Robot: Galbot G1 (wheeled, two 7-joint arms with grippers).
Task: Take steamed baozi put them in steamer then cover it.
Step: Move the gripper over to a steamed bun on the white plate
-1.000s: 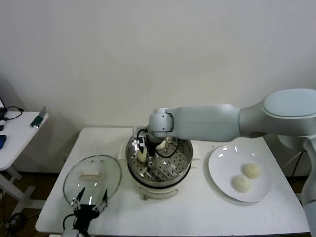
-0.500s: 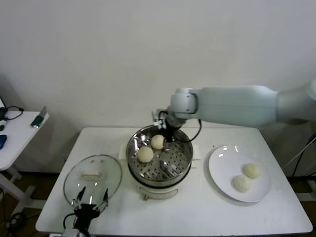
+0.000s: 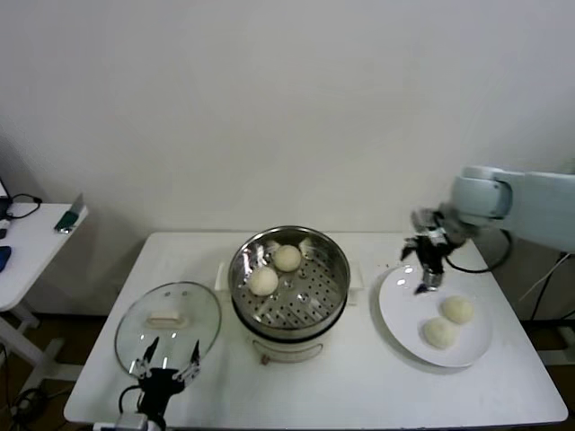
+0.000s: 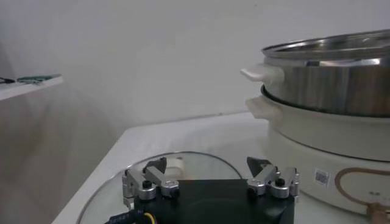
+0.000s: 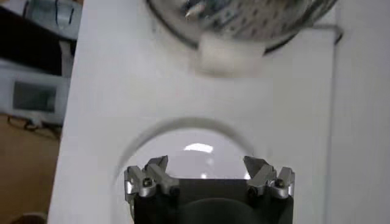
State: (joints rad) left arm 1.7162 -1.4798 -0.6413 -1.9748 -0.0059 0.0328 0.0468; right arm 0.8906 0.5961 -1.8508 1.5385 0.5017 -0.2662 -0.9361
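The right end effector [image 3: 425,267], fingers spread and empty, is hovering at the flat white plate's [image 3: 400,314] ten o'clock rim and should descend squarely over the nearer cream-white dome-shaped bun [image 3: 457,310].

Head view high over table [image 3: 359,386], wrist views low, close, both sharing steamer [image 4: 329,91].

A: What colour are the buns?
B: Cream-white, all four: two [image 3: 275,268] in the steamer and two [image 3: 448,321] on the white plate [image 3: 397,307].

A: And the steamer [image 3: 289,285]?
B: Shiny silver steel, its floor dotted with small holes, on a cream-white base [image 4: 329,152].

A: The lid [image 3: 168,325]?
B: Clear glass with a cream-white handle.

A: The rest?
B: White table [image 3: 359,386], black-and-silver left gripper [image 3: 164,369] and right gripper [image 3: 425,259].
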